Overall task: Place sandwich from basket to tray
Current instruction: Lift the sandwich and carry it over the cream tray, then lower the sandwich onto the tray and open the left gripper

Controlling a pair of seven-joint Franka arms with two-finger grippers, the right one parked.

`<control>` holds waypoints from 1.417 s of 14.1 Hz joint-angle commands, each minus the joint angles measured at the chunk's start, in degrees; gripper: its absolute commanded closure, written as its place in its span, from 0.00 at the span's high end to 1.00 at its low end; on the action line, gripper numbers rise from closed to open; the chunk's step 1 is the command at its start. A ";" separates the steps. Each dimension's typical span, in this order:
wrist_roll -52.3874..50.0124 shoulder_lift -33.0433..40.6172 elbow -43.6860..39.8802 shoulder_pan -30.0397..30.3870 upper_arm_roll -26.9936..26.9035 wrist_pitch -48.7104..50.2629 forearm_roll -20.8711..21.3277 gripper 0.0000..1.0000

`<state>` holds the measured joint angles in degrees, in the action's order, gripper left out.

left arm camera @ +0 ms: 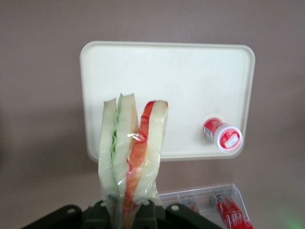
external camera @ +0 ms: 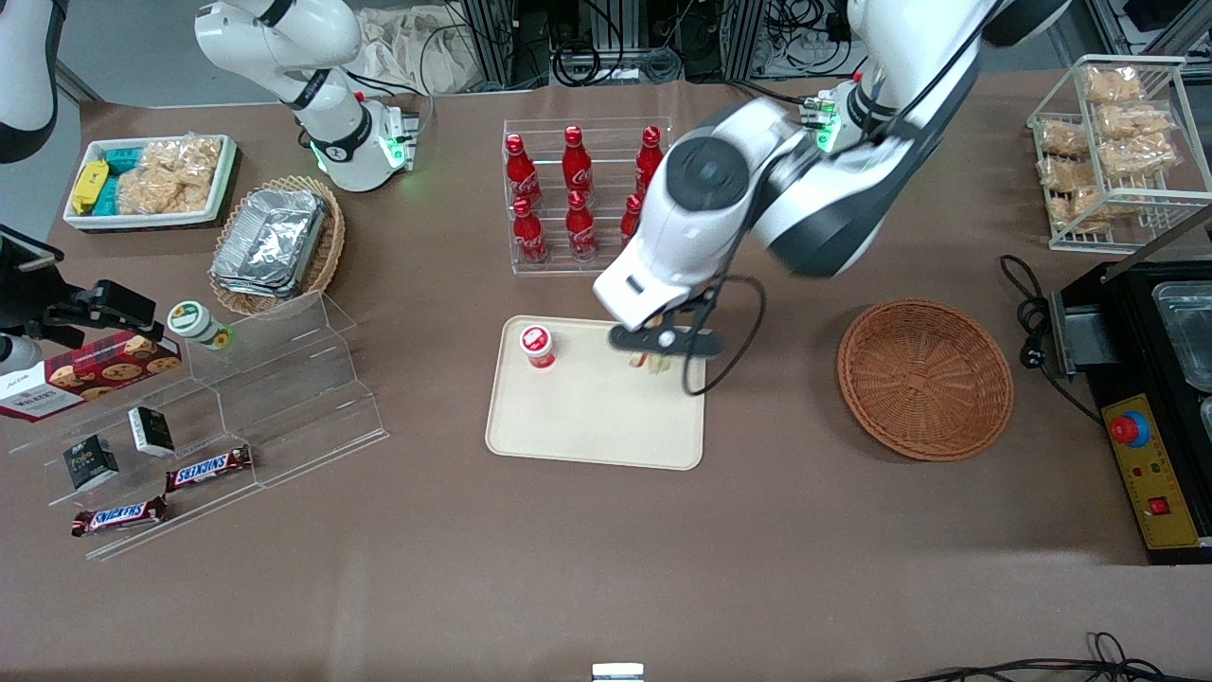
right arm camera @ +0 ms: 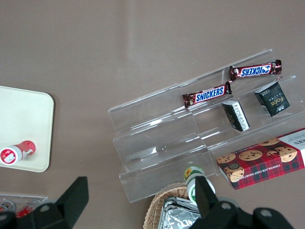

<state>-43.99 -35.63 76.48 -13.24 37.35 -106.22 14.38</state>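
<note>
My gripper [external camera: 653, 356] hangs above the edge of the cream tray [external camera: 587, 417] that faces the basket, shut on the wrapped sandwich [left arm camera: 133, 152]. The sandwich is a wedge of white bread with green and red-orange filling, held upright between the fingers [left arm camera: 152, 212]; in the front view only a sliver of the sandwich [external camera: 651, 361] shows under the wrist. The round reddish-brown basket [external camera: 925, 379] sits toward the working arm's end of the table with nothing in it. The tray [left arm camera: 167, 90] lies below the sandwich in the wrist view.
A small red-capped cup [external camera: 538, 346] stands on the tray. A clear rack of red cola bottles [external camera: 578, 194] is farther from the front camera than the tray. A stepped acrylic shelf [external camera: 284, 398] with snacks lies toward the parked arm's end. A black appliance [external camera: 1150, 398] is beside the basket.
</note>
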 commanded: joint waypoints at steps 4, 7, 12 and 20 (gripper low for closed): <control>-1.19 -13.04 0.86 -0.29 -3.24 -11.70 8.63 0.10; -1.19 -16.57 1.04 -0.29 -4.83 -17.08 8.82 0.27; -0.84 -16.93 1.04 -0.29 -5.01 -17.27 8.91 0.98; -1.54 -10.36 -0.88 0.15 -4.75 -11.66 7.68 1.00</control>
<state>-44.35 -51.10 75.80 -13.19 32.55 -122.18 22.33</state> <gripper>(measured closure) 0.000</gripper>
